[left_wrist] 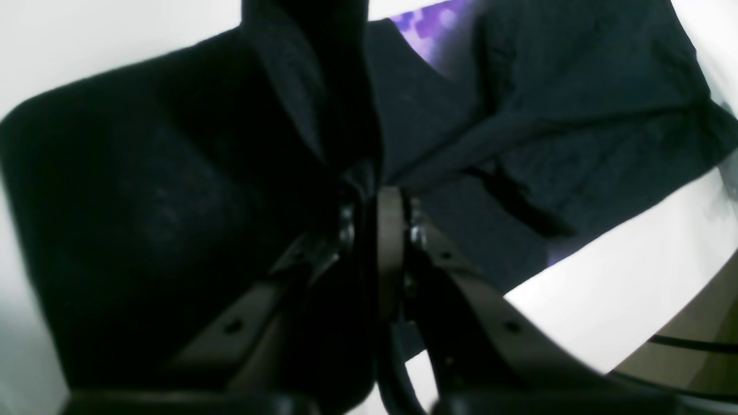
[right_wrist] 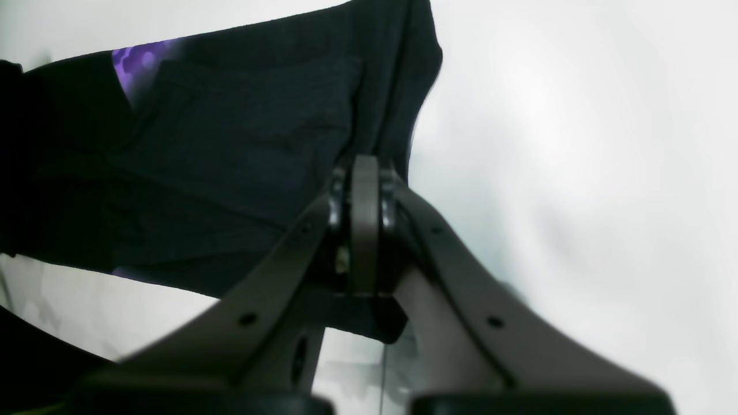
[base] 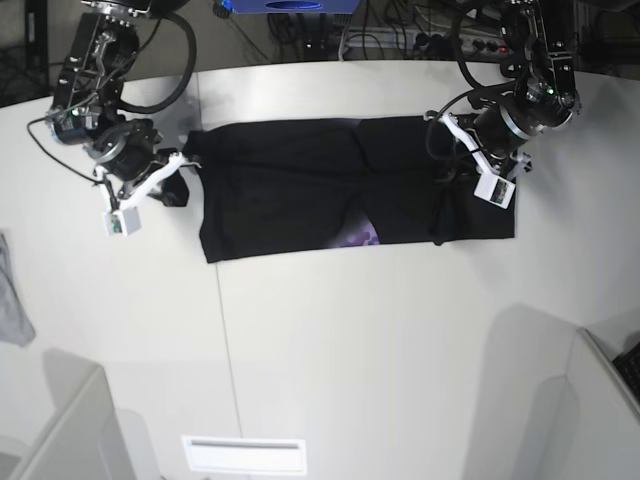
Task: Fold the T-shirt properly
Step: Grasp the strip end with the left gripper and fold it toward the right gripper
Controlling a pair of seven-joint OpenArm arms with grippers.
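The black T-shirt [base: 280, 190] lies as a long band across the far half of the white table, with a bit of purple print [base: 358, 237] showing at its near edge. My left gripper [base: 447, 150] is shut on a lifted fold of the shirt's right part; in the left wrist view its jaws [left_wrist: 372, 196] pinch black cloth [left_wrist: 576, 104]. My right gripper [base: 183, 165] is shut on nothing, above the table by the shirt's left end; in the right wrist view its jaws [right_wrist: 364, 173] hover over the cloth's edge [right_wrist: 230, 144]. Purple print also shows there [right_wrist: 135, 63].
A small grey cloth [base: 12, 300] lies at the table's left edge. Cables and a power strip [base: 400, 40] run behind the table's far edge. A white slotted panel [base: 243, 455] sits at the near edge. The table's curved edge [base: 560, 330] falls off at the right.
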